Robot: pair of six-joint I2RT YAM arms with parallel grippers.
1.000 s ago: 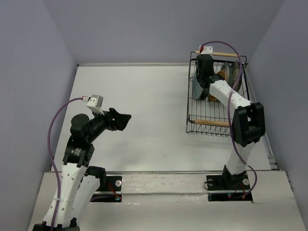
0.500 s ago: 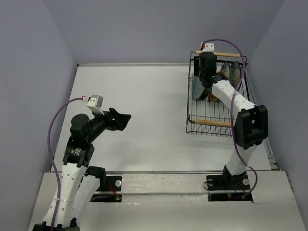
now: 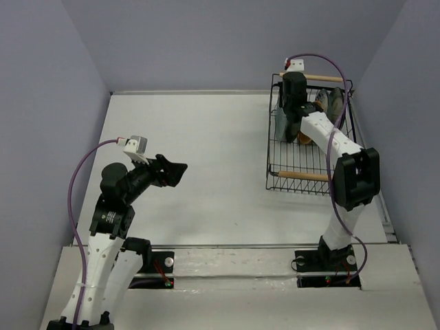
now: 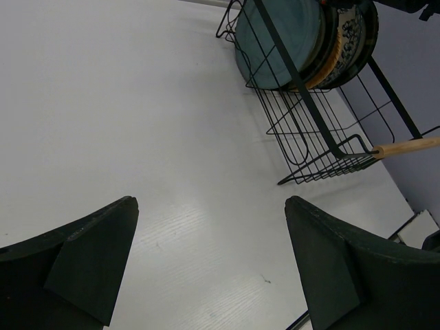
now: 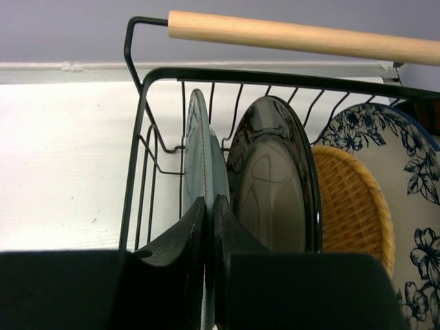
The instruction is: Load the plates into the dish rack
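Top view: the dish rack (image 3: 292, 161) sits at the upper right of the table (image 3: 206, 137). Its long axis runs from the bottom toward the top of the frame, with a wooden handle (image 3: 299, 176) at each short end. The right arm reaches over it to the far end, where the right gripper (image 3: 290, 113) hangs among plates standing on edge. The left gripper (image 3: 173, 170) hovers at lower left, well apart from the rack.

Left wrist view: both fingers (image 4: 82, 254) sit wide apart with only bare table between them. At upper right the rack holds the teal plate (image 4: 278, 38) upright, its face toward the camera, with others stacked behind it.

Right wrist view: the fingers (image 5: 180, 240) are pinched onto the teal plate's thin rim, which is seen edge-on. To its right stand a dark plate (image 5: 271, 172), an orange-tan plate (image 5: 350, 206) and a floral plate (image 5: 405, 172), side by side. Rack wires and the far wooden handle cross above them.
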